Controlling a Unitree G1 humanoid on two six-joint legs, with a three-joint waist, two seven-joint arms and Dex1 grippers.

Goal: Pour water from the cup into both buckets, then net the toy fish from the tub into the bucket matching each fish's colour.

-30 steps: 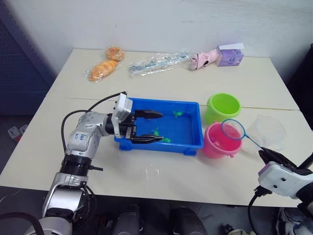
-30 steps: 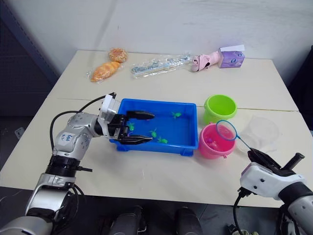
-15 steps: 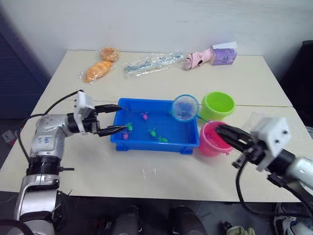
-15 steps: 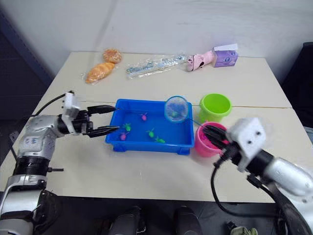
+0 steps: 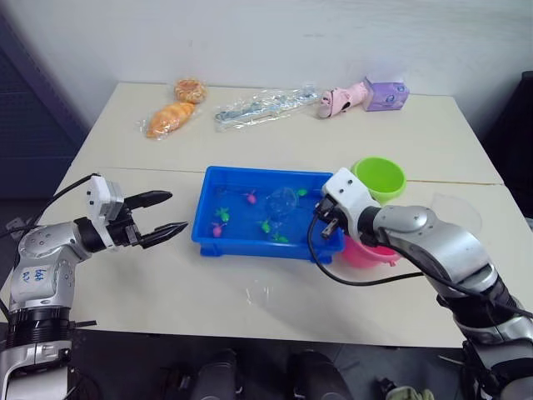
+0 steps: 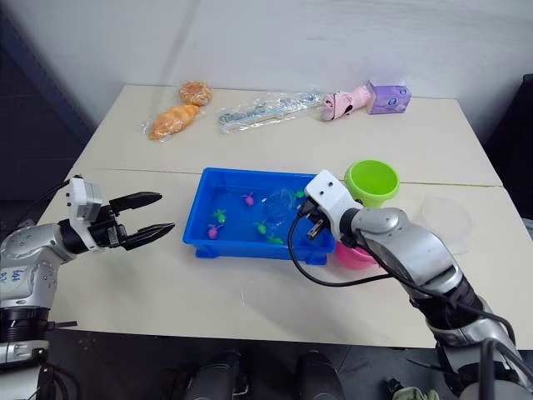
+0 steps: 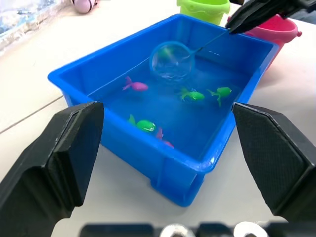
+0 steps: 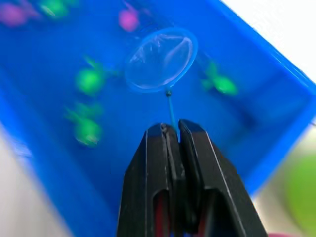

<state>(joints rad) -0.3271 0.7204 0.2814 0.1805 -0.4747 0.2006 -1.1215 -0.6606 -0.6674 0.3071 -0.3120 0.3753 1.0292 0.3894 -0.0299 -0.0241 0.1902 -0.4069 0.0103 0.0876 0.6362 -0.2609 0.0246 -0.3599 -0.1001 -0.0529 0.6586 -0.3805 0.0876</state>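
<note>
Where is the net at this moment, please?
In the head views, the net hangs inside the blue tub, toward its right half among the toy fish, held by the right gripper beside the pink bucket.

I see the tub [image 7: 123,79] at frame centre as glossy, smooth blue plastic, with the small fish [image 7: 143,125] inside it shiny plastic in green and pink, and the net [image 8: 160,59] over them a fine, see-through mesh on a thin blue rim. The green bucket [image 5: 380,178] and the pink bucket [image 5: 366,252] at centre right look like smooth plastic with a soft sheen, and the cup [image 6: 445,218] at the right edge is clear, slightly frosted plastic. The table [image 5: 250,292] reads to me as a matt, smooth cream surface, the fingers [image 7: 54,163] at lower left are matt black with a fine grain, and the bag [image 5: 266,106] at the upper middle is crinkled, glossy clear film.
</note>
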